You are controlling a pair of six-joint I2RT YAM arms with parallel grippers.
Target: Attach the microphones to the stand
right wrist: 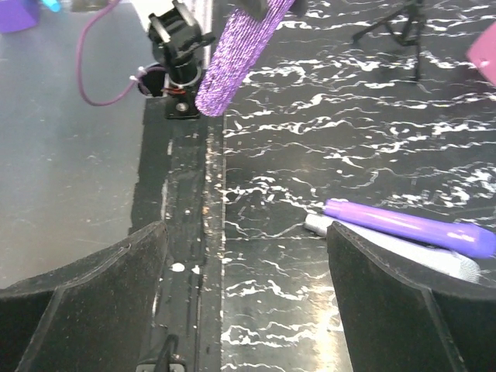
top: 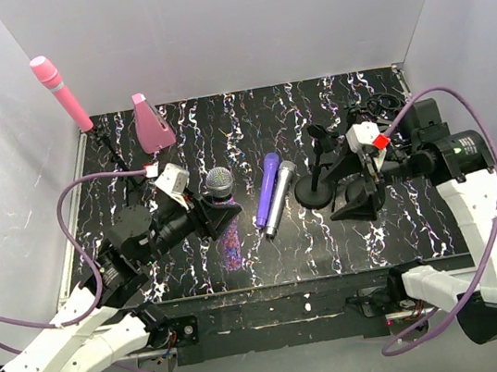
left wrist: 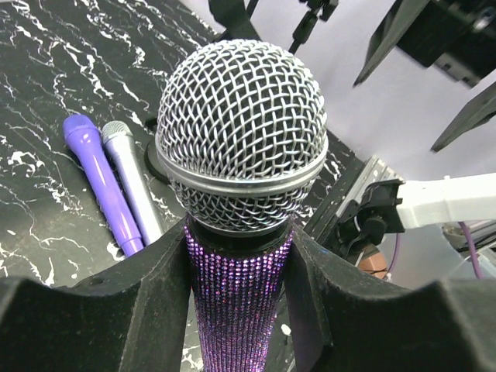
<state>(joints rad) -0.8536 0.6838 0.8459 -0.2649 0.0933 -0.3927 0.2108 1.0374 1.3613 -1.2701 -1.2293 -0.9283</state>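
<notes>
My left gripper (top: 208,216) (left wrist: 240,260) is shut on the glittery purple microphone (top: 230,243) (left wrist: 236,302) just below its silver mesh head (left wrist: 242,136), which points up. Its tail (right wrist: 236,50) hangs over the table's near edge. The plain purple microphone (top: 268,188) (right wrist: 411,225) and the silver-grey microphone (top: 280,198) (right wrist: 387,246) lie side by side mid-table. The pink microphone (top: 60,92) sits tilted on a tripod stand (top: 113,155) at far left. A black round-base stand (top: 313,190) stands right of centre. My right gripper (top: 341,193) (right wrist: 244,232) is beside it, open and empty.
A pink wedge-shaped block (top: 151,124) stands at the back left. White walls close the table on three sides. A black rail (top: 276,308) with the arm bases runs along the near edge. Purple cables (top: 73,203) loop off both arms.
</notes>
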